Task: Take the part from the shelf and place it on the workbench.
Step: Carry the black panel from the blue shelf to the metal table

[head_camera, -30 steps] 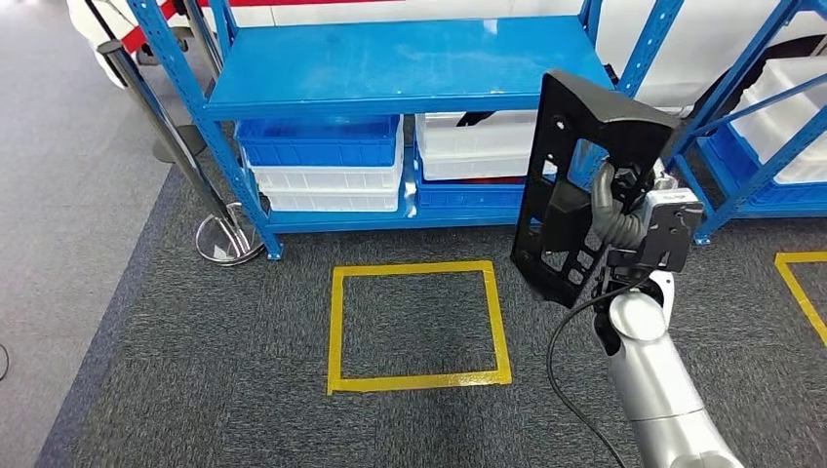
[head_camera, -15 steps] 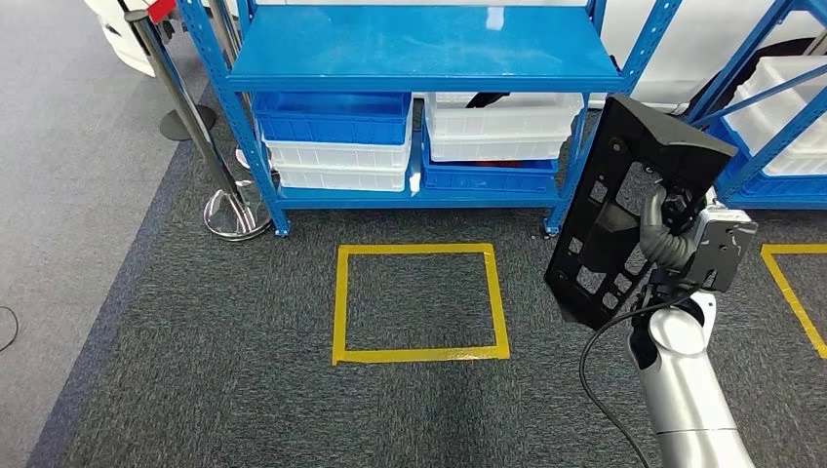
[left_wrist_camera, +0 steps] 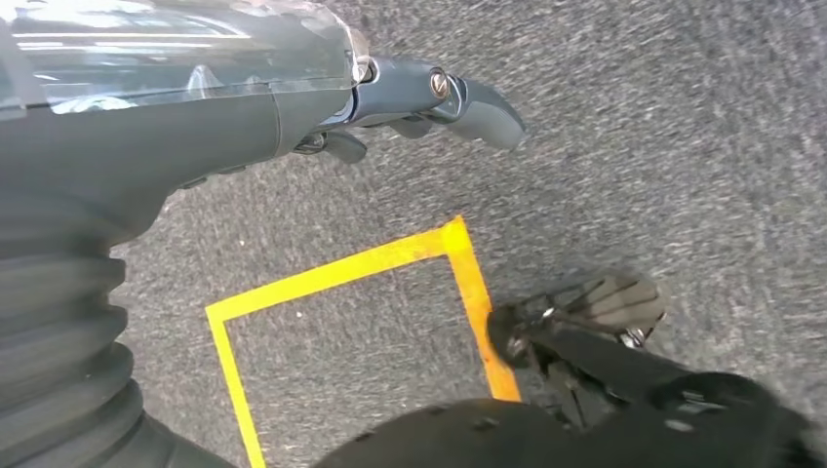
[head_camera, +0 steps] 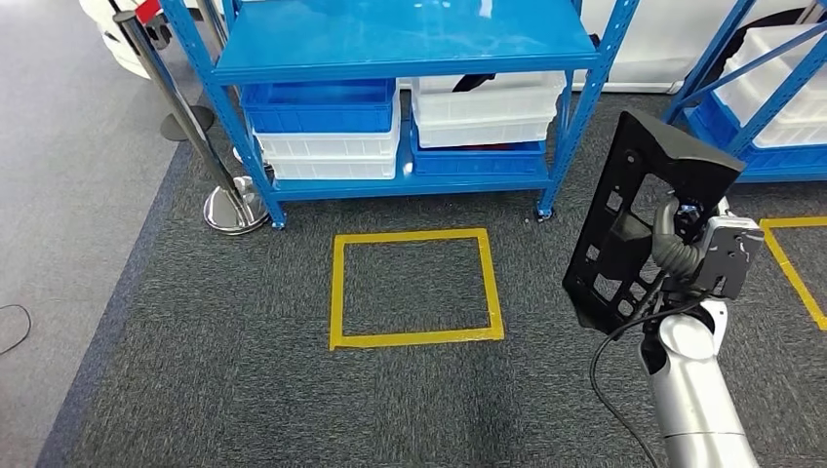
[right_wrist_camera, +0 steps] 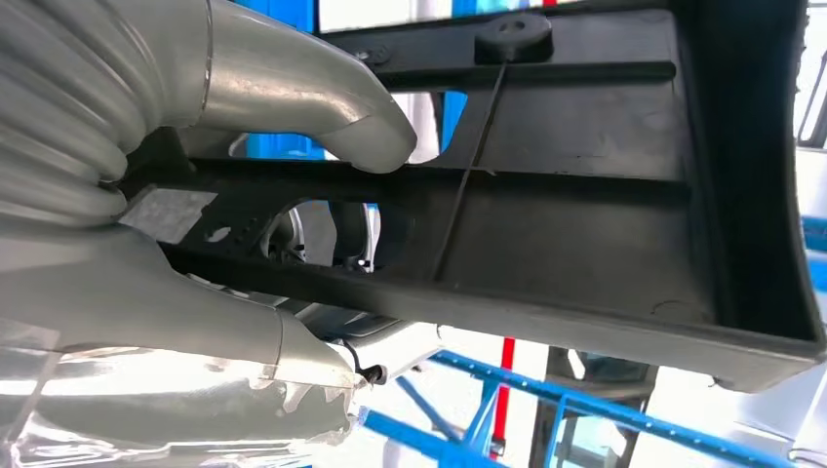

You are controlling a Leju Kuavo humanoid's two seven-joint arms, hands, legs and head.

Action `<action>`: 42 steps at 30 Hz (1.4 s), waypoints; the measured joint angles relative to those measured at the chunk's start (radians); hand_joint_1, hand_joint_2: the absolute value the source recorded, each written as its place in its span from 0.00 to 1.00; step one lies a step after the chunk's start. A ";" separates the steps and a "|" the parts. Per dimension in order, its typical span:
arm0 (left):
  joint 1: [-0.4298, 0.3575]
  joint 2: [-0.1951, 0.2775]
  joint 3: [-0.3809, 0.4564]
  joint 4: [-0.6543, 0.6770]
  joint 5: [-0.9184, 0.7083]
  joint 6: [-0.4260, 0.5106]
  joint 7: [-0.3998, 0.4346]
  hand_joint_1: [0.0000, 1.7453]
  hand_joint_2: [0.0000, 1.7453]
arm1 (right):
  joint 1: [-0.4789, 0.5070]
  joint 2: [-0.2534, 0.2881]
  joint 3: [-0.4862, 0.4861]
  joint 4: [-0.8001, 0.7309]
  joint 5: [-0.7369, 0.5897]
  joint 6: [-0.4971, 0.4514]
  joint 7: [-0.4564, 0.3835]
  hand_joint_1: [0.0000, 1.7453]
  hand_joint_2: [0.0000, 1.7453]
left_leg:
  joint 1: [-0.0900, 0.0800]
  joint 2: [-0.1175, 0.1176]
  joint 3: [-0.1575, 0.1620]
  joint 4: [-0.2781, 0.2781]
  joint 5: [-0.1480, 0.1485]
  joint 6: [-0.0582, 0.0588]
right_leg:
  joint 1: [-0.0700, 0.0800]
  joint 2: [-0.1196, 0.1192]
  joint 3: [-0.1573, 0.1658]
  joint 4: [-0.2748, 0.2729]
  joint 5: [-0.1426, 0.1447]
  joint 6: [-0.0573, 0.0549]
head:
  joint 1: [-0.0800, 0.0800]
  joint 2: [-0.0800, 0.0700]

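The part (head_camera: 639, 219) is a large black plastic panel with cut-outs, standing upright in the air at the right of the head view. My right hand (head_camera: 675, 242) grips it from behind, over the grey carpet and away from the blue shelf (head_camera: 390, 44). In the right wrist view the thumb (right_wrist_camera: 312, 88) lies over a rib of the part (right_wrist_camera: 585, 214), and the fingers (right_wrist_camera: 195, 307) close beneath it. My left hand (left_wrist_camera: 419, 97) hangs above the carpet with nothing in it, its fingers loosely apart.
A yellow tape square (head_camera: 414, 288) marks the floor in front of the shelf. Blue and white bins (head_camera: 327, 136) fill the lower shelf. A chrome stanchion (head_camera: 229, 207) stands at the shelf's left corner. A second blue rack (head_camera: 770, 93) and more yellow tape (head_camera: 792, 265) lie at the right.
The whole picture has shifted, so the camera has moved: the shelf now sits higher and further off. My right hand still holds the part, now lower and further right in the picture.
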 joint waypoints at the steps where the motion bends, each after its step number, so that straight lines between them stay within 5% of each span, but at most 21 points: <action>1: 0.001 0.000 0.000 0.000 0.000 -0.001 0.000 0.00 1.00 | -0.001 -0.007 -0.012 0.012 -0.003 0.004 0.002 1.00 1.00 | 0.000 0.000 -0.016 0.057 -0.022 0.000 | 0.003 0.002 -0.005 0.002 0.002 -0.001 | 0.000 0.000; 3: 0.003 0.001 -0.001 0.000 0.000 -0.002 0.001 0.00 1.00 | -0.002 -0.024 -0.038 0.040 -0.012 0.020 0.008 1.00 1.00 | 0.000 -0.002 -0.003 0.070 -0.010 0.006 | 0.008 0.008 -0.011 0.007 0.004 -0.002 | 0.000 0.000; 6: 0.005 0.006 -0.002 0.000 -0.002 -0.003 0.004 0.00 1.00 | -0.021 -0.047 -0.080 0.093 -0.022 0.048 0.011 1.00 1.00 | -0.004 -0.038 0.102 -0.105 0.064 0.034 | 0.012 0.024 -0.016 0.012 0.005 0.000 | 0.001 0.000; 8: 0.006 0.009 -0.003 0.000 -0.003 -0.005 0.007 0.00 1.00 | -0.045 -0.063 -0.104 0.136 -0.019 0.065 0.012 1.00 1.00 | -0.006 -0.061 0.138 -0.173 0.073 0.045 | 0.005 0.036 -0.024 0.011 0.012 0.011 | 0.002 0.000; 12: 0.001 0.010 -0.003 0.000 -0.004 -0.009 0.013 0.00 1.00 | -0.083 -0.102 -0.135 0.217 0.006 0.092 0.025 1.00 1.00 | -0.005 -0.037 0.159 -0.230 0.088 0.054 | -0.002 0.044 -0.042 0.022 0.006 0.036 | 0.002 0.000; 15: 0.001 0.009 -0.003 0.000 -0.004 -0.010 0.013 0.00 1.00 | -0.115 -0.126 -0.149 0.261 0.015 0.095 0.028 1.00 1.00 | -0.001 -0.011 0.168 -0.254 0.090 0.059 | -0.003 0.017 -0.117 0.168 -0.065 0.046 | 0.007 0.000; 17: 0.002 0.009 -0.003 0.000 -0.004 -0.011 0.014 0.00 1.00 | -0.121 -0.135 -0.153 0.283 0.018 0.095 0.033 1.00 1.00 | 0.002 0.005 0.167 -0.250 0.087 0.056 | -0.009 0.011 -0.165 0.257 -0.082 0.057 | 0.008 0.000; 18: 0.002 0.008 -0.003 0.000 -0.004 -0.011 0.014 0.00 1.00 | -0.122 -0.140 -0.154 0.292 0.020 0.095 0.037 1.00 1.00 | 0.004 0.013 0.167 -0.245 0.084 0.053 | -0.014 0.007 -0.166 0.254 -0.064 0.063 | 0.008 0.000; 21: 0.001 0.007 -0.003 0.000 -0.004 -0.013 0.014 0.00 1.00 | -0.133 -0.157 -0.161 0.316 0.034 0.102 0.048 1.00 1.00 | 0.008 0.033 0.163 -0.219 0.067 0.036 | -0.019 -0.030 -0.085 0.080 0.027 0.074 | 0.009 0.000; 23: 0.001 0.009 -0.003 0.000 -0.004 -0.013 0.013 0.00 1.00 | -0.145 -0.167 -0.164 0.334 0.045 0.110 0.053 1.00 1.00 | 0.004 0.042 0.159 -0.205 0.057 0.024 | -0.014 -0.040 -0.063 0.025 0.039 0.062 | 0.009 0.000; 27: -0.001 0.010 -0.003 0.000 -0.010 -0.010 0.006 0.00 1.00 | -0.150 -0.185 -0.168 0.362 0.062 0.116 0.058 1.00 1.00 | 0.005 0.045 0.149 -0.181 0.035 0.006 | -0.012 -0.013 -0.076 0.028 0.046 0.027 | 0.008 0.000; 31: 0.000 0.010 -0.002 0.000 -0.018 -0.005 -0.002 0.00 1.00 | -0.166 -0.213 -0.170 0.376 0.081 0.120 0.074 1.00 1.00 | 0.006 0.008 0.060 0.043 -0.092 0.003 | -0.006 0.012 -0.088 0.028 0.056 0.008 | 0.007 0.000; 33: -0.002 0.010 -0.002 0.000 -0.019 -0.005 -0.003 0.00 1.00 | -0.169 -0.224 -0.171 0.383 0.087 0.122 0.080 1.00 1.00 | 0.003 0.004 0.050 0.088 -0.094 0.013 | 0.002 0.029 -0.092 0.029 0.060 0.005 | 0.007 0.000; 36: 0.000 0.011 -0.002 0.000 -0.021 -0.005 -0.002 0.00 1.00 | -0.177 -0.242 -0.172 0.386 0.104 0.119 0.091 1.00 1.00 | -0.005 -0.030 0.138 -0.081 -0.004 0.049 | 0.010 0.060 -0.093 0.029 0.066 0.006 | 0.009 0.000; 38: 0.005 0.012 -0.003 0.000 -0.021 -0.005 -0.003 0.00 1.00 | -0.196 -0.264 -0.173 0.386 0.121 0.118 0.112 1.00 1.00 | -0.009 -0.063 0.177 -0.168 0.027 0.068 | 0.008 0.079 -0.100 0.029 0.074 0.014 | 0.010 0.000; 40: 0.004 0.013 -0.003 0.000 -0.021 -0.005 -0.003 0.00 1.00 | -0.220 -0.299 -0.175 0.382 0.135 0.127 0.147 1.00 1.00 | -0.013 -0.063 0.181 -0.191 0.030 0.071 | -0.001 0.097 -0.110 0.025 0.086 0.030 | 0.010 0.000; 42: 0.000 0.012 -0.002 0.000 -0.021 -0.006 -0.002 0.00 1.00 | -0.248 -0.351 -0.177 0.374 0.146 0.146 0.191 1.00 1.00 | -0.012 -0.044 0.186 -0.220 0.046 0.070 | -0.006 0.086 -0.122 0.033 0.082 0.041 | 0.011 0.000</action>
